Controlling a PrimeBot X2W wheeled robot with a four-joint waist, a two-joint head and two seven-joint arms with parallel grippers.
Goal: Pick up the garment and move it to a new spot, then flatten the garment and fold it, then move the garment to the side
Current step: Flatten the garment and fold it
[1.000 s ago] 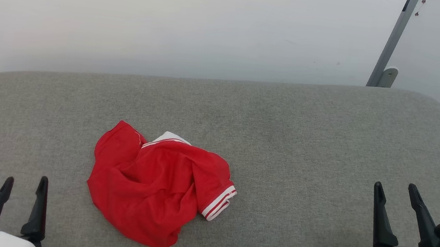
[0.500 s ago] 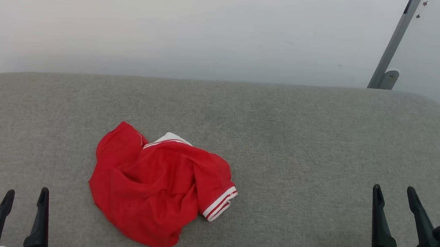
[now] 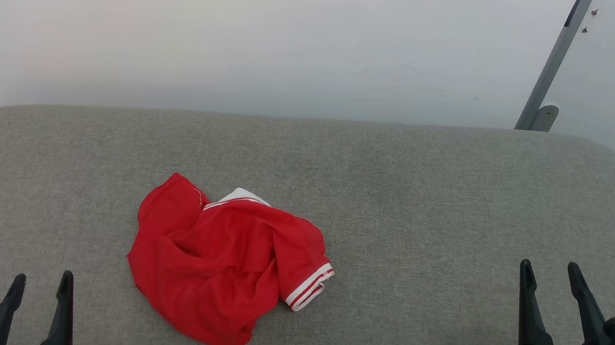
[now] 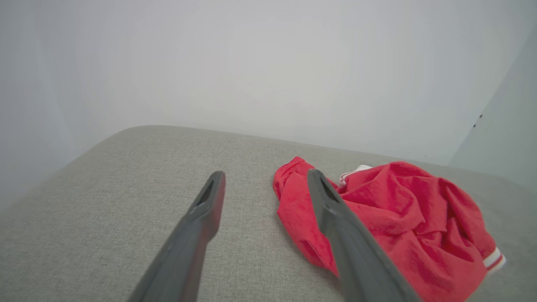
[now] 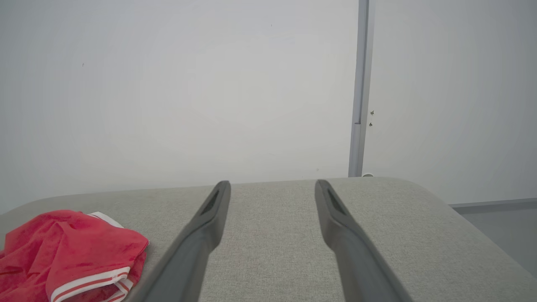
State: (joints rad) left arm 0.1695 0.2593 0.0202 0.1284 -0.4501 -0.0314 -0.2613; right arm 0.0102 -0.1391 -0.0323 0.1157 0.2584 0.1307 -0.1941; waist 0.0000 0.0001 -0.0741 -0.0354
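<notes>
Slipping back toward the near edge, the left end effector (image 3: 44, 274) is gaping wide like the right end effector (image 3: 548, 263), while the garment (image 3: 224, 262) is lying left of centre on the table (image 3: 428, 200), its raised folds likely offering the surest pinch.

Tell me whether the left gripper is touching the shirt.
Apart. The head view shows a strip of bare grey cushion between the left gripper, fingers open, and the shirt.
</notes>
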